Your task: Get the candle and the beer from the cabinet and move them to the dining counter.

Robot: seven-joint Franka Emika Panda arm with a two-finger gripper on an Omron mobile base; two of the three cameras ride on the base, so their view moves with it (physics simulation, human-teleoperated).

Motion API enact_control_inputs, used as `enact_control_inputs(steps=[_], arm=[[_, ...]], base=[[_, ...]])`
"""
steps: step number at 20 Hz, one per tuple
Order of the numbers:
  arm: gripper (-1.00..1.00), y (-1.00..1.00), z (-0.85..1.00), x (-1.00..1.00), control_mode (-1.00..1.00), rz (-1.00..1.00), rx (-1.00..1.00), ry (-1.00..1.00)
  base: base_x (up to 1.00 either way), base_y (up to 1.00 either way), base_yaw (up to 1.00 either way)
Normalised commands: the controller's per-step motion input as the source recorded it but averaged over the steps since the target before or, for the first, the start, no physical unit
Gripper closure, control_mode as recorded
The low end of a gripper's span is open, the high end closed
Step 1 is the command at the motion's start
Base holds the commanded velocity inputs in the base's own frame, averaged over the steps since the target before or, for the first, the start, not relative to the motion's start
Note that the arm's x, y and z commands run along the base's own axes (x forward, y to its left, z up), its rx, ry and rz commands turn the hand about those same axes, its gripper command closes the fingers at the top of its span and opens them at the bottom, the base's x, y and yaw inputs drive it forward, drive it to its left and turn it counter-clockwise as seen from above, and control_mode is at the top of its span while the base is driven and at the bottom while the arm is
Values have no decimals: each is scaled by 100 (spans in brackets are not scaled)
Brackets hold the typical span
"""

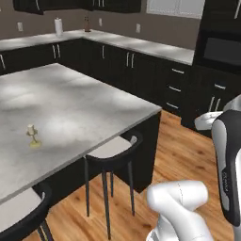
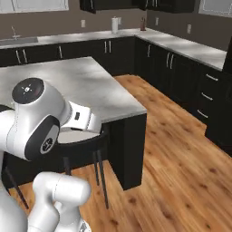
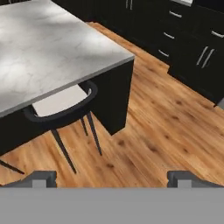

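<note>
The candle (image 1: 32, 135), a short cream stub on a small brass holder, stands upright on the dining counter (image 1: 80, 108), near its front left part. In the hand view my gripper (image 3: 114, 181) is open with nothing between its fingertips (image 3: 41, 179). It hovers over the wood floor beside the marble corner of the dining counter (image 3: 52, 48). The beer is out of view. Black upper wall cabinets (image 1: 115, 4) run along the top edge of the left base view, too cropped to tell which is the task's cabinet.
A black stool with a pale seat (image 1: 113, 149) (image 3: 61, 107) is tucked under the island's corner, and a second stool (image 1: 21, 212) is at lower left. Wood floor (image 2: 181, 172) lies open to the right. A paper towel roll (image 1: 58, 27) stands on the wall worktop.
</note>
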Motion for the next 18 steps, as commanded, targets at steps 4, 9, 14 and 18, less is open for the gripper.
enact_control_inputs(steps=[4,9,14,18], arm=[[-100,0,0,0,100,0,0,0],[-100,0,0,0,100,0,0,0],[-100,0,0,0,100,0,0,0],[-100,0,0,0,100,0,0,0]], base=[[0,-17,-84],[33,-31,-45],[75,-33,-7],[84,-33,13]])
